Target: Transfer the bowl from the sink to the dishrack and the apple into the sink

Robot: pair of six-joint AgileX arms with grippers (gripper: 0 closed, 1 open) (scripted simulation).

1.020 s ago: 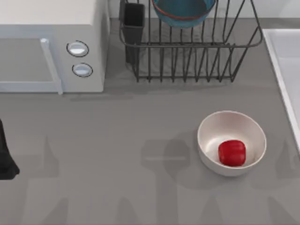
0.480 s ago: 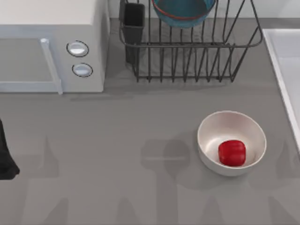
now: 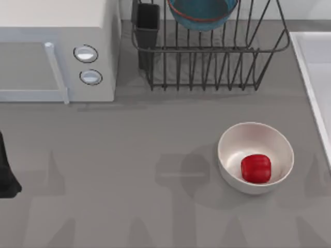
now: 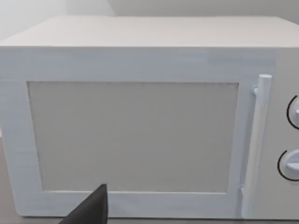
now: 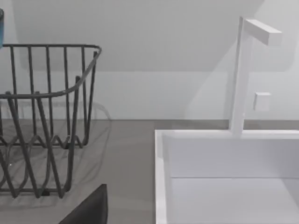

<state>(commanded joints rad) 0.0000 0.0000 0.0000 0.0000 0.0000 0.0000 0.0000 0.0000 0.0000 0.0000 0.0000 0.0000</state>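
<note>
Bowl [image 3: 201,13], teal-blue with a thin red-orange band, sat in the dishrack [image 3: 207,57] at about 12 o'clock on the table in the top view. Judged from this, the first half of the task was done.

Apple [image 3: 256,168] lay inside a plain white bowl [image 3: 230,150] at roughly 4 o'clock, well apart from the sink [image 3: 310,77], whose pale raised rim ran along the 3 o'clock edge. Basin looked bare in the right wrist view [image 5: 161,154]. Second half left: apple not yet lifted or moved.

Left arm [image 3: 6,175] was a dark shape at the 9 o'clock edge of the top view, apparently parked. A dark tip of the left gripper [image 4: 91,210] showed in the left wrist view, facing the microwave [image 4: 140,116]. A like tip of the right gripper [image 5: 91,210] showed in the right wrist view. Whether either claw was wide or narrow: cannot tell; neither appeared to hold anything.

Materials and shapes:
- Dishrack: dark thin wire, upright prongs, black rectangular cup [image 3: 148,23] at one corner.
- Apple: glossy red, slightly blocky.
- White bowl: smooth, round, matte.
- Sink: rectangular, flat-walled, with a squared white tap [image 5: 243,70].
- Table [image 3: 129,155]: plain grey, matte.
</note>
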